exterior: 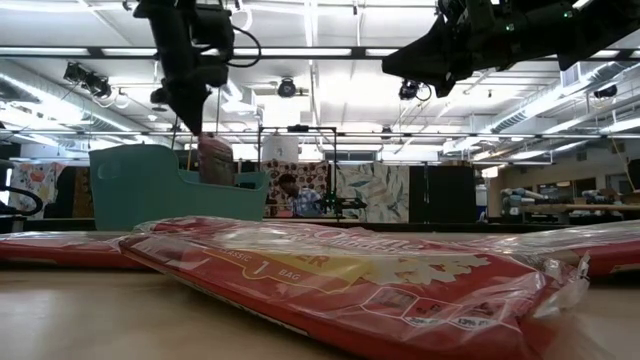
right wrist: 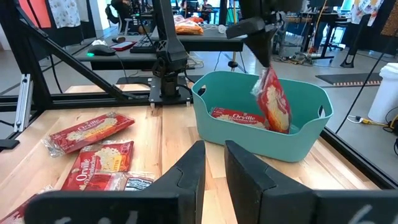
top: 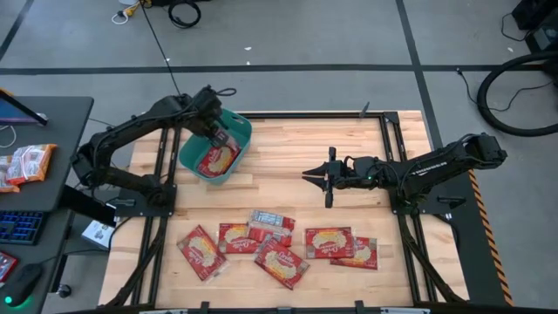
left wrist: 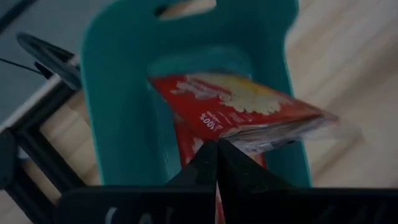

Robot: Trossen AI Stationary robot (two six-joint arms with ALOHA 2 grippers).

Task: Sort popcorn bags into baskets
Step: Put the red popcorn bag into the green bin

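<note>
The left gripper hangs over the teal tub, its fingers pinched on the top edge of a bag that dangles inside, lower end near the tub floor. Another bag lies flat in there. The tub sits at the table's far left corner, bare wood around it. The right gripper hovers over open mid-table, fingers slightly apart, holding nothing. Six or so bags crowd the near edge; the overlap blurs the count.

Dark desk beside the table — keyboard, mouse on it.
</note>
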